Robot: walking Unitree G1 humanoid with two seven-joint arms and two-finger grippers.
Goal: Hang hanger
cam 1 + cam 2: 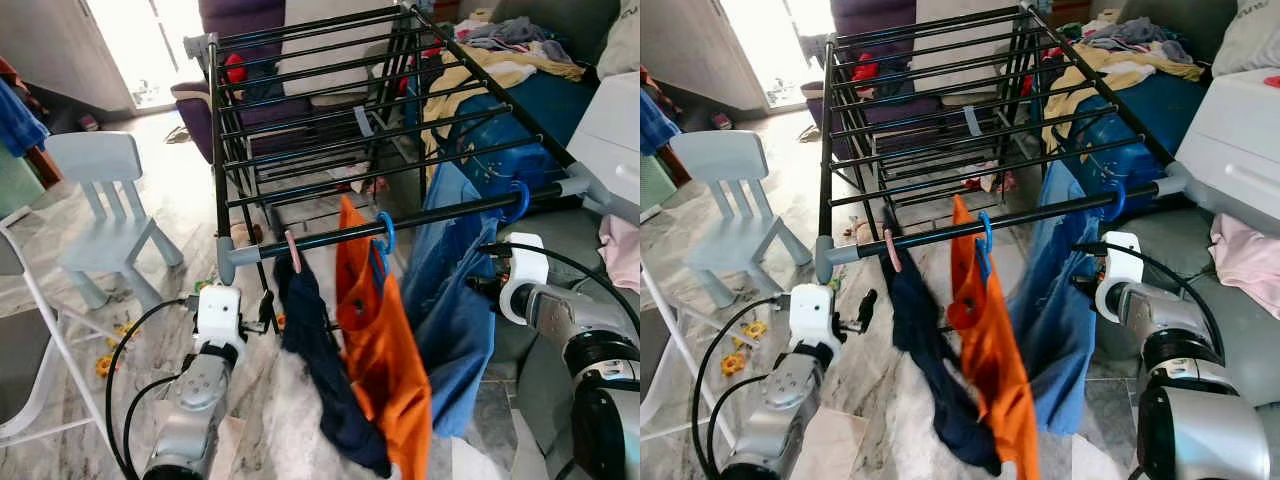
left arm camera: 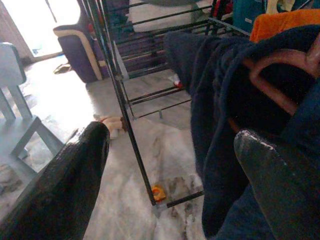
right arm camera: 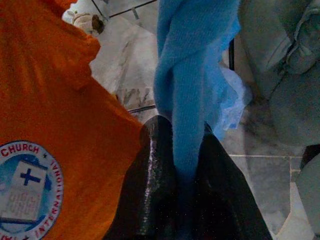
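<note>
**Three garments on front rail; R gripper pinching blue cloth**

Obs:
- Pink hanger point(image 1: 292, 252) hooked on front rail point(image 1: 420, 217) of black drying rack point(image 1: 330, 110), w/ navy garment point(image 1: 320, 360) hanging from it. In L wrist view the hanger's curve shows against the navy cloth, just ahead of the far finger.
- L gripper point(image 1: 866, 310) low, just beside navy garment's outer edge, below rail's grey end cap. Arm extended fwd, white wrist block up. Fingers point(image 2: 65, 185) spread wide, nothing between them; navy cloth lies by one finger, contact unclear.
- Next along rail, away from L gripper: orange shirt point(image 1: 385, 350) on blue hanger point(image 1: 384, 235). Round printed logo seen in R wrist view.
- Beyond that: blue garment point(image 1: 450, 300), blue hook point(image 1: 519, 200) near rail's far end.
- R gripper point(image 3: 182, 175): fingers closed together on a fold of the blue garment, cloth running up between them. R forearm roughly level, reaching in from the side, wrist at garment's edge.
- Surroundings: pale kid's chair point(image 1: 110, 220) outboard of L arm; marble floor point(image 1: 190, 200); clothes pile point(image 1: 510, 45) behind rack.
</note>
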